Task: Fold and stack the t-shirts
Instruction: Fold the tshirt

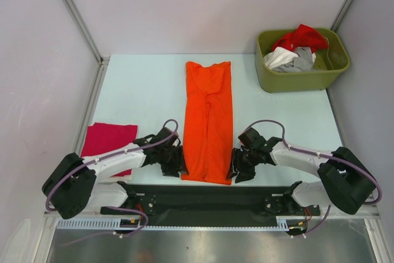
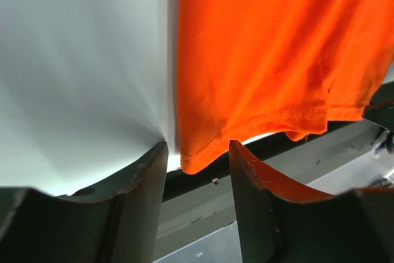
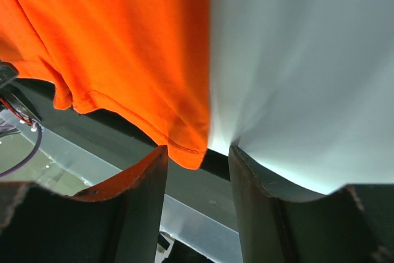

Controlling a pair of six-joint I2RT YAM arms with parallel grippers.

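From above, the fingertips of the left gripper and the right gripper are lost under their own dark bulk. Whether either touches the near hem of the orange t-shirt between them cannot be told there (each wrist view cuts that shirt off at the top and one side, and the finger roots at the bottom). Outward of the left gripper, the magenta t-shirt is partly covered by the left arm. Far beyond the right gripper, the red, white and grey t-shirts lie heaped in the green bin, whose wall hides their lower parts, so their number cannot be counted.
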